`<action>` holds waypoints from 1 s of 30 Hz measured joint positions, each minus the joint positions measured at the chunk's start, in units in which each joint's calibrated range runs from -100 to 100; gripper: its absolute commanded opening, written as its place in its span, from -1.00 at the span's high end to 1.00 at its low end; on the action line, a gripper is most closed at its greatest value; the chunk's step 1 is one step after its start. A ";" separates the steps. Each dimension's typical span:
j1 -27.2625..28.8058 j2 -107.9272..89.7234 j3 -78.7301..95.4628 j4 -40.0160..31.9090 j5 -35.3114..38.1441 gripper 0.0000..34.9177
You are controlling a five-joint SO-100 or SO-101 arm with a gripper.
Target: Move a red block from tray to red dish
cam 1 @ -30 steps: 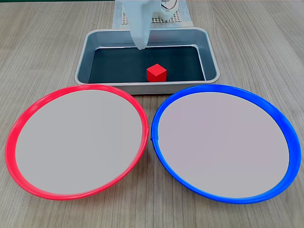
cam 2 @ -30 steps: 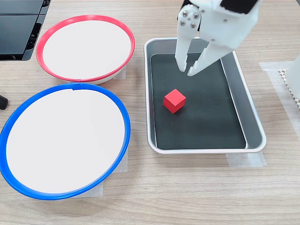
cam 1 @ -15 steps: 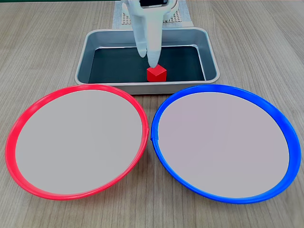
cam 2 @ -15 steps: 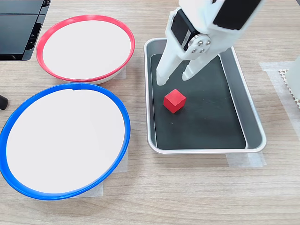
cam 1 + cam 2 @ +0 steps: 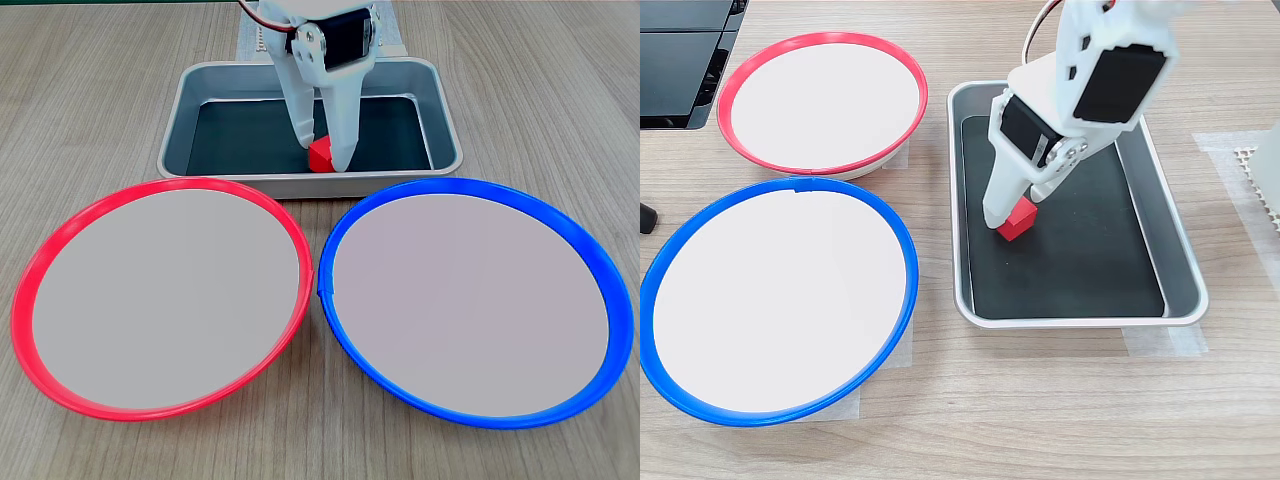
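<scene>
Where the white end effector point(image 5: 326, 160) reaches down into the tray point(image 5: 447, 125), its two fingers point(image 5: 998, 205) stand parted on either side of the red block point(image 5: 1017, 220), not yet clenched on it. Block rests on the tray's black bottom between the fingertips. Red dish point(image 5: 732, 78) and blue-rimmed dish point(image 5: 902, 248) lie well apart from the end effector, on the desk point(image 5: 90, 110).

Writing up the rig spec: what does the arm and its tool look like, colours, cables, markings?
The arm is white plastic. Its tool has two long, tapering white fingers. A black rectangular servo block sits in the white housing, and a second black one is near the finger base. Small round screws show at the finger pivot. Thin red and white wires run off the top. No markings are legible.
</scene>
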 measured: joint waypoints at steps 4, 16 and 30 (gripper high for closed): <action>0.09 0.94 0.00 -1.31 0.54 0.90; -0.27 -9.97 6.26 2.45 6.64 0.99; 4.87 -29.24 11.80 -20.55 11.87 1.00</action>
